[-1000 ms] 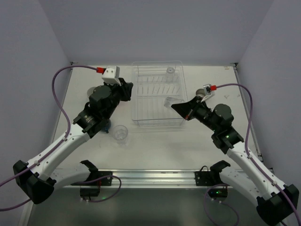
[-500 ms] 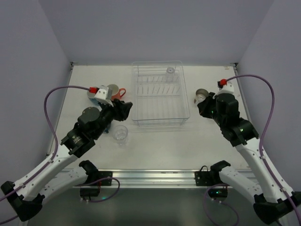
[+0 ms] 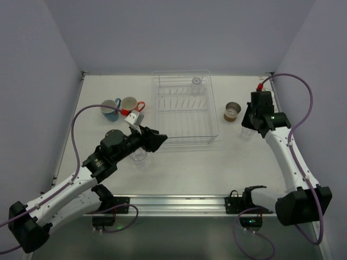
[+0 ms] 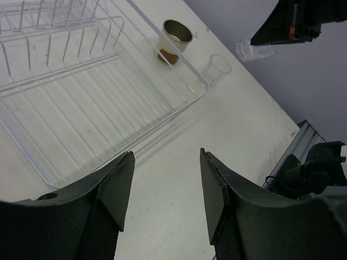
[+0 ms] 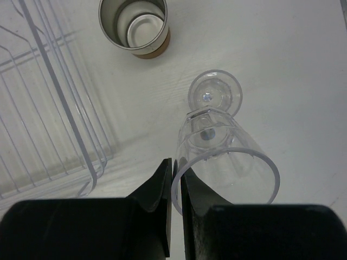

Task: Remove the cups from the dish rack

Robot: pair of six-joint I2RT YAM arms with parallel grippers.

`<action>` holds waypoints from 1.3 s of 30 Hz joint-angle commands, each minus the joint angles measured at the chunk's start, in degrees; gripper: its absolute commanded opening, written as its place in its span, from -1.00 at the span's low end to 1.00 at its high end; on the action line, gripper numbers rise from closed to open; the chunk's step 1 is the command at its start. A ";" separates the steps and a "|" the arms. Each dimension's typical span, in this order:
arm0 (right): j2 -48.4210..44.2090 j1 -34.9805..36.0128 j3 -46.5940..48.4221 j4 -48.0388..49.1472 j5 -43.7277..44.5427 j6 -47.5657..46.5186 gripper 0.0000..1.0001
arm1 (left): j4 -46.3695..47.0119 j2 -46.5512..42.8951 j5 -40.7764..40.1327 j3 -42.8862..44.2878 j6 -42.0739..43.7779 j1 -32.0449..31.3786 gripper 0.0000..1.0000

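The dish rack [image 3: 184, 108] stands mid-table with a clear tumbler [image 3: 196, 82] at its far end. My left gripper [image 3: 160, 139] hovers open and empty by the rack's front left corner; in the left wrist view its fingers [image 4: 116, 189] frame bare table beside the rack [image 4: 81, 97]. My right gripper [image 5: 174, 165] is shut on the rim of a clear tumbler [image 5: 225, 162], held tilted just above another clear tumbler [image 5: 215, 92] standing on the table. A brown cup [image 3: 232, 111] sits right of the rack. A blue mug [image 3: 110, 108] and an orange mug [image 3: 132, 104] stand left of it.
One more clear tumbler [image 3: 139, 157] stands on the table under my left forearm, near the rack's front left corner. The table's right edge lies close behind my right gripper [image 3: 249, 125]. Walls close the back and sides.
My left arm drew back from the mugs toward the rack's front corner while its jaws opened wider. My right arm carried its tumbler from the rack out past the brown cup.
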 commanded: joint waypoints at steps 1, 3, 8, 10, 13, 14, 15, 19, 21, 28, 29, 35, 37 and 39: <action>3.56 -2.16 4.85 0.47 -2.83 -3.09 -1.00 | 7.40 -1.20 4.15 -1.61 -1.06 -0.51 0.16; 6.36 -3.57 5.91 0.91 -4.32 -3.27 -1.00 | 7.76 -1.12 3.62 -2.22 -0.88 -1.04 0.16; 11.47 -5.15 7.41 1.26 -4.94 -3.89 -1.00 | 7.85 -0.94 2.48 -2.49 -0.27 -1.83 0.16; 12.88 -5.59 6.80 2.13 -5.56 -3.45 -1.00 | 7.41 -0.85 1.43 -2.40 0.26 -1.92 0.16; 14.11 -6.12 5.56 3.45 -6.35 -3.36 -1.00 | 7.15 -1.11 0.46 -2.22 0.53 -2.01 0.16; 14.55 -6.21 5.47 3.63 -6.52 -3.36 -1.00 | 7.15 -1.03 0.63 -2.22 0.53 -2.01 0.16; 14.90 -6.30 5.47 3.81 -6.44 -3.54 -1.00 | 7.32 -0.94 0.89 -2.22 0.44 -2.01 0.16; 16.92 -7.35 5.82 4.86 -7.22 -3.89 -1.00 | 7.67 -0.59 1.16 -2.31 0.52 -2.10 0.16; 18.07 -7.44 5.91 4.86 -7.23 -4.15 -1.00 | 7.67 -0.41 1.07 -2.40 0.70 -2.10 0.16; 18.60 -7.79 4.51 4.78 -4.68 -4.50 -1.00 | 8.02 0.03 1.25 -2.31 0.61 -2.10 0.16; 18.68 -7.79 4.33 4.86 -4.85 -4.59 -1.00 | 8.02 0.12 1.16 -2.31 0.61 -2.10 0.16; 21.14 -7.79 4.42 5.30 -6.43 -5.12 -1.00 | 7.94 0.20 0.98 -2.31 0.70 -2.18 0.16; 22.02 -7.79 4.68 5.65 -7.40 -5.03 -1.00 | 7.85 0.20 0.98 -2.31 0.70 -2.10 0.16; 22.73 -7.79 5.29 5.66 -7.40 -5.21 -1.00 | 7.85 0.38 0.98 -2.31 0.70 -2.10 0.16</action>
